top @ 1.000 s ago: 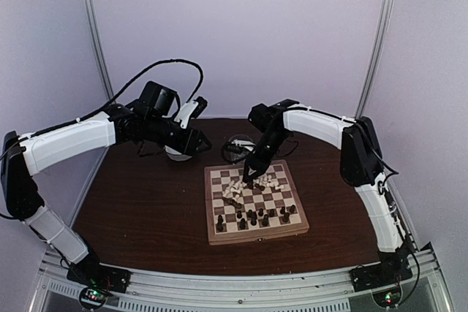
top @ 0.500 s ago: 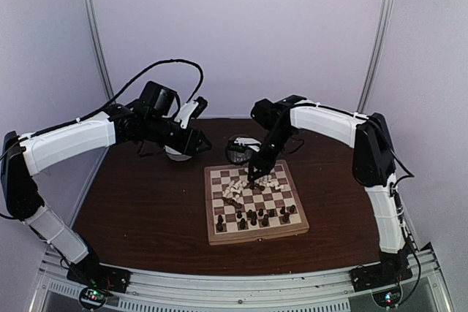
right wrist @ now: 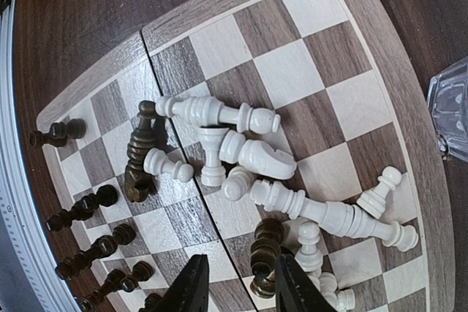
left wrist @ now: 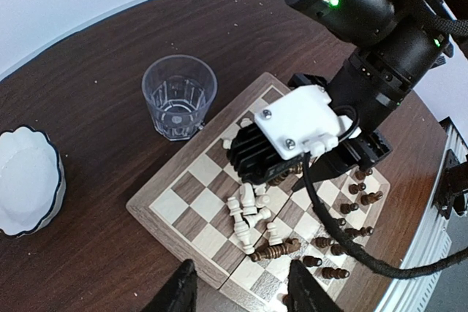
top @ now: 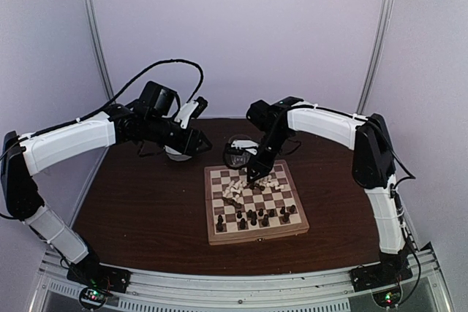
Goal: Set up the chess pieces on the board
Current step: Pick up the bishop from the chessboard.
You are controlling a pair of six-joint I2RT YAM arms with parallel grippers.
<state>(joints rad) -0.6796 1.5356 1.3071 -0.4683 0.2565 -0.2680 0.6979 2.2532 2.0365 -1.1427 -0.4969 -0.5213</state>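
The board lies in the middle of the table, with a heap of fallen cream chess pieces at its centre and dark chess pieces standing along its near rows. My right gripper hangs low over the heap's far side. In the right wrist view it is open. A dark piece lies between the fingers, close to the right one, and cream pieces lie just beyond. My left gripper hovers high off the board's far left corner. It is open with nothing in it.
A clear glass stands just beyond the board's far edge. A white scalloped bowl sits on the table under my left arm. A dark piece lies flat next to the cream heap.
My right gripper's jaws have widened over the board, and the right arm has shifted slightly. The left arm has not moved.
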